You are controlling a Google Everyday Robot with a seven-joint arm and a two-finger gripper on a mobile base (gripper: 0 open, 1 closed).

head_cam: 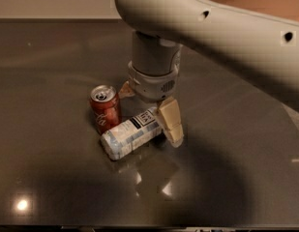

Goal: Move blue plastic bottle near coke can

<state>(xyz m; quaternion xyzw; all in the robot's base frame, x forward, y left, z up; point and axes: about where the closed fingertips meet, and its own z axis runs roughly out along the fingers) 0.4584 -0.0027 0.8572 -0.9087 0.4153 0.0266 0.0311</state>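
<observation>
Camera view showed the tool (150, 116) spread over the bottle (129, 133) lying right beside the can (105, 112); I figured lifting straight up was safest.

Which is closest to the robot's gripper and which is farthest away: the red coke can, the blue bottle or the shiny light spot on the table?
From the gripper, near the middle of the table:
1. blue plastic bottle, lying on its side with one end right at the gripper.
2. coke can, standing upright a little to the picture's left, beside the bottle.
3. shiny light spot, far off near the bottom-left corner.
</observation>
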